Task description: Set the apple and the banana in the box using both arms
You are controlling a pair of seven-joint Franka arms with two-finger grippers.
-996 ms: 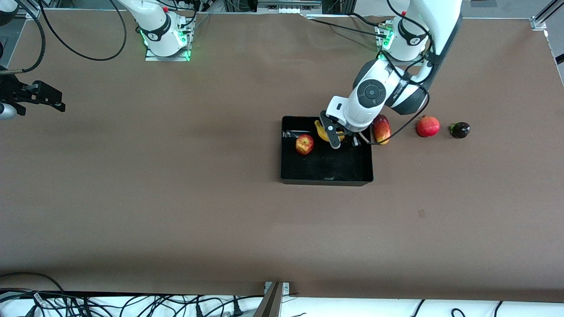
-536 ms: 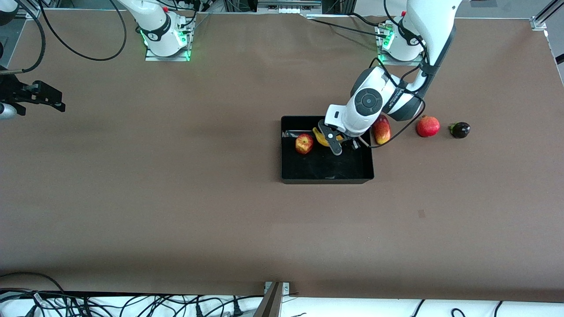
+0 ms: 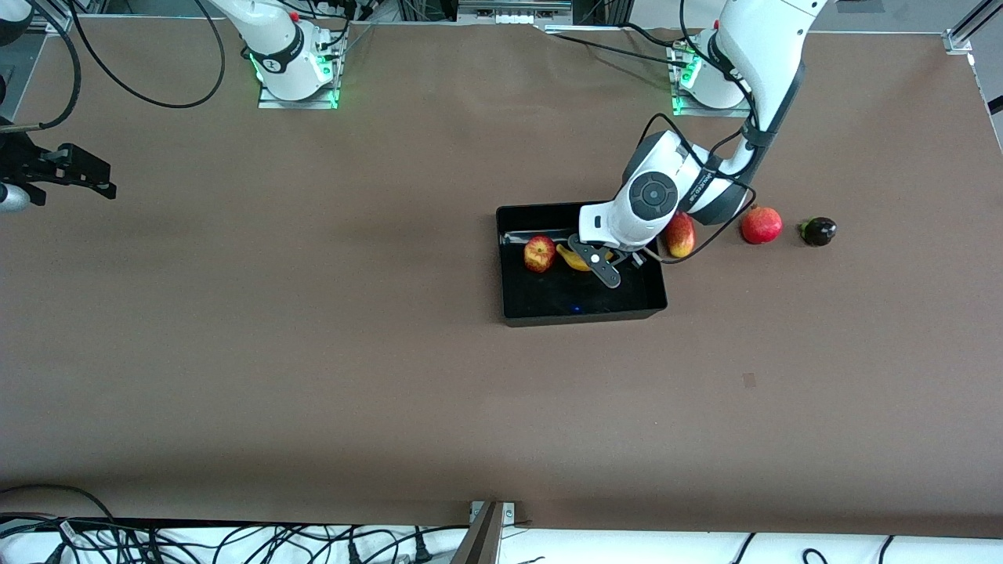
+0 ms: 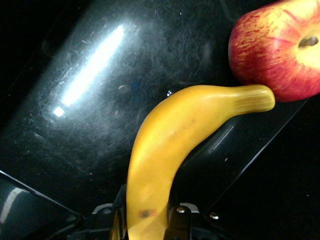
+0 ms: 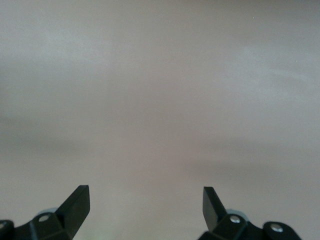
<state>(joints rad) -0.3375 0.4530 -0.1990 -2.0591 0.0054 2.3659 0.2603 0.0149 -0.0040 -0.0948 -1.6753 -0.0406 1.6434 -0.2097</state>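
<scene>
The black box (image 3: 581, 316) sits mid-table, toward the left arm's end. The apple (image 3: 539, 253), red with pale yellow patches, lies inside it. My left gripper (image 3: 599, 266) is low inside the box, shut on the yellow banana (image 3: 574, 258) beside the apple. In the left wrist view the banana (image 4: 170, 150) curves out from between the left gripper (image 4: 145, 217) fingers over the glossy box floor (image 4: 75, 125). Its tip reaches the apple (image 4: 277, 50). My right gripper (image 3: 74, 171) waits, open, at the right arm's end of the table; the right wrist view shows it (image 5: 145, 200) over bare tabletop.
Just outside the box, toward the left arm's end, lie in a row an elongated red-yellow fruit (image 3: 678, 235), a round red fruit with a crown tip (image 3: 762, 225) and a small dark purple fruit (image 3: 818, 231). Cables (image 3: 235, 540) run along the table's near edge.
The left arm has come down with the banana, bringing it lower into the box and closer to the apple. The box has shifted slightly. The right arm has not moved.
</scene>
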